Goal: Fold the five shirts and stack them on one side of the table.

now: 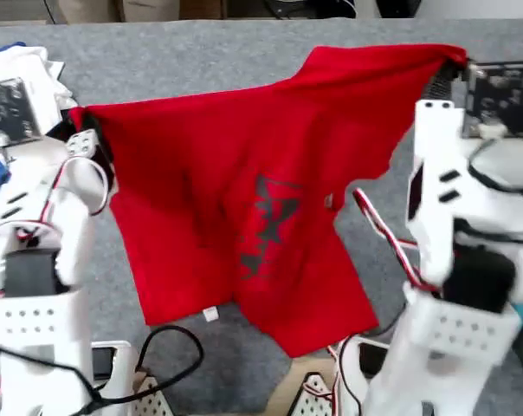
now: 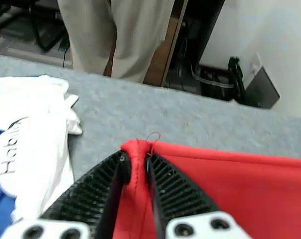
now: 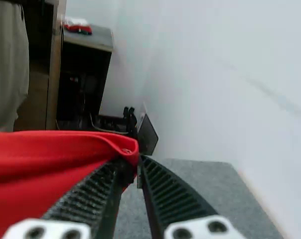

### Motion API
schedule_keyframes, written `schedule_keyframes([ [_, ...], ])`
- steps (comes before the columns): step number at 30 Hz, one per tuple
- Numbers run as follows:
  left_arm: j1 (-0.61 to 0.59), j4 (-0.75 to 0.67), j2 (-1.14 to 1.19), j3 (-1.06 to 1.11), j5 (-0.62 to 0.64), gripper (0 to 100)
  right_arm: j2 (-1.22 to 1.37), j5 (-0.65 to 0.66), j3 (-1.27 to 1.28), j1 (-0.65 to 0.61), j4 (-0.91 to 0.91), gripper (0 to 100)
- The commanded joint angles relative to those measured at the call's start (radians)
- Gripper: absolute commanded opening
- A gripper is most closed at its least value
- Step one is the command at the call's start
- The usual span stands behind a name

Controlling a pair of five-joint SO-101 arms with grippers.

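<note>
A grey, felt-like covering spreads over the bench [image 1: 201, 52]. Beyond its far edge stands a dark cabinet [image 3: 83, 74] with a wooden side panel [image 3: 55, 64] — a small red item [image 3: 78, 25] lies on top. A plain white wall [image 3: 230, 74] runs beside it, black gear [image 3: 132, 118] at its foot.

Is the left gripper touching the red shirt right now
Touching. The left wrist view shows the left gripper shut on an edge of the red shirt, fabric pinched between its fingers.

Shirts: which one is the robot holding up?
The red shirt, pinched by the left gripper and right gripper. The white shirt and blue shirt lie ungripped.
</note>
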Motion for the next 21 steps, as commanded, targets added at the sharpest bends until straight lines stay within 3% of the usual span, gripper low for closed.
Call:
schedule_keyframes([
  [1, -0.029, -0.296, -0.016, 0.141, 0.003, 2, 0.004, 0.040, 0.140, -0.027, -0.161, 0.4],
  [7, -0.023, -0.466, -0.013, 0.241, 0.003, 2, 0.004, 0.149, 0.355, -0.127, -0.344, 0.4],
  [14, -0.028, -0.473, -0.012, 0.235, -0.002, 2, -0.001, 0.187, 0.418, -0.163, -0.537, 0.4],
  [21, -0.026, -0.474, 0.047, 0.235, -0.002, 2, 0.007, 0.187, 0.412, -0.189, -0.563, 0.5],
])
